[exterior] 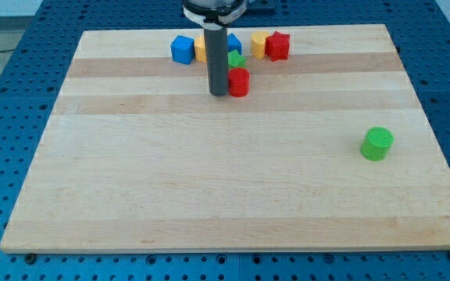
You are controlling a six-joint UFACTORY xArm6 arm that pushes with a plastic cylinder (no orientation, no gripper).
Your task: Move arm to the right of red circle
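red circle: short red cylinder, upright on its flat end, sits on the counter near the top edge, roughly mid-width, slightly toward the left. my tip is touching or just beside it on its left side, so the circle lies immediately on the view's right of the rod.

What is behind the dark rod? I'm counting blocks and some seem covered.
Behind the rod, above my tip, peek a yellow block, a blue block and a green block; the yellow one's shape and anything else there are hidden.
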